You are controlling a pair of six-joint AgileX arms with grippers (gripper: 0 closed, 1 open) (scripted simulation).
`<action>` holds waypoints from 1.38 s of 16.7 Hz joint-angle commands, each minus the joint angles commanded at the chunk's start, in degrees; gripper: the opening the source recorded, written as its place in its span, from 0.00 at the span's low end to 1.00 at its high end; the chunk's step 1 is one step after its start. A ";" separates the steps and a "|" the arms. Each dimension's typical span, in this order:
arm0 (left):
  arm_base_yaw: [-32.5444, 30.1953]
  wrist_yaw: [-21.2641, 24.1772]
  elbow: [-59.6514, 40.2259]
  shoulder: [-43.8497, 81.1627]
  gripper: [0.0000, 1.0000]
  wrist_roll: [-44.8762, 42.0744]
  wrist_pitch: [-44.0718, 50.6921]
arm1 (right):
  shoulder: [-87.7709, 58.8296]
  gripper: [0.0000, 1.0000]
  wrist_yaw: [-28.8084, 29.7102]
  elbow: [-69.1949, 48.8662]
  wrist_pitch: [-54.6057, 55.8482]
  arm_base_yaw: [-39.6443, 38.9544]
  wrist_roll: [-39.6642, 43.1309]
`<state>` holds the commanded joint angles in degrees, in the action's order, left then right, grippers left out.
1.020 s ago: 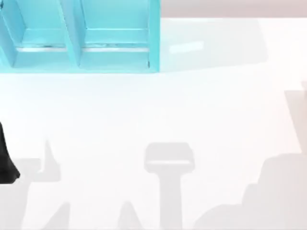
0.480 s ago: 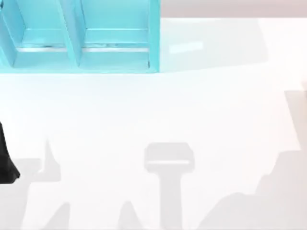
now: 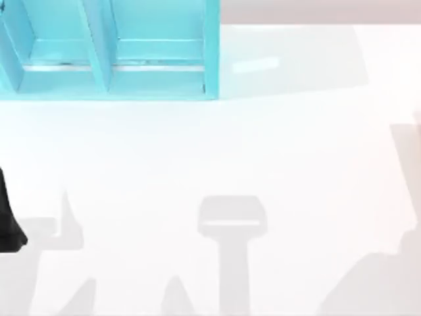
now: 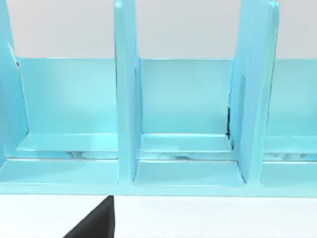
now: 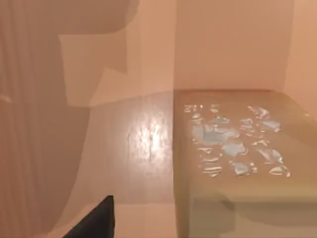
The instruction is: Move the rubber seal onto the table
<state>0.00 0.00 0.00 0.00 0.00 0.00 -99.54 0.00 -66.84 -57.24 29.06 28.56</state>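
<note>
The turquoise shelf unit [image 3: 112, 49] is cut off by the top and left edges of the top view; in the left wrist view its outer compartments run past both side edges. A dark part of the left arm [image 3: 8, 220] is cropped at the top view's left edge. The rubber seal [image 5: 237, 163] is cropped at the right wrist view's edge; its pale mark is indistinct.

Shelf unit [image 3: 112, 49] on table's [image 3: 230, 151] back-left.
</note>
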 joint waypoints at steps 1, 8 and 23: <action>0.00 0.00 0.00 0.00 1.00 0.00 0.00 | -0.61 1.00 0.00 1.60 2.21 0.00 -0.01; 0.00 0.00 0.00 0.00 1.00 0.00 0.00 | -2.46 1.00 0.01 6.14 8.59 0.01 -0.03; 0.00 0.00 0.00 0.00 1.00 0.00 0.00 | -2.46 0.00 0.01 6.14 8.59 0.01 -0.03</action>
<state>0.00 0.00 0.00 0.00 0.00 0.00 -102.00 0.01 -60.70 -48.64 29.06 28.53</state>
